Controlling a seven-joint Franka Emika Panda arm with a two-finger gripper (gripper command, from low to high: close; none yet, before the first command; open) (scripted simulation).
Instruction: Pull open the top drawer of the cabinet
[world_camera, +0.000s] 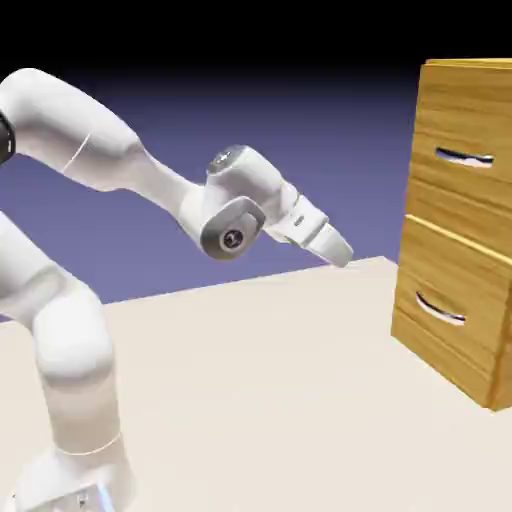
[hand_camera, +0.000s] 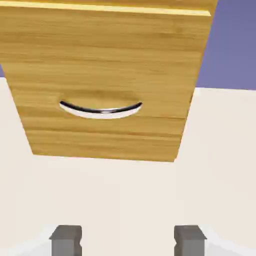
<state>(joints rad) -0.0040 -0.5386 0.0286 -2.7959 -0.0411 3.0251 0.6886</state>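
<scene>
No legible text, label, brand, number or warning sign was found in either view. In the exterior view, small dark marks are noted on the round joint caps (world_camera: 232, 238) of the arm (world_camera: 165, 190), on the white housing (world_camera: 299, 219) near its wrist, and on the base (world_camera: 82, 499) at the near left; all are too small to be read. In the hand view, no lettering could be made out on any part shown.
</scene>
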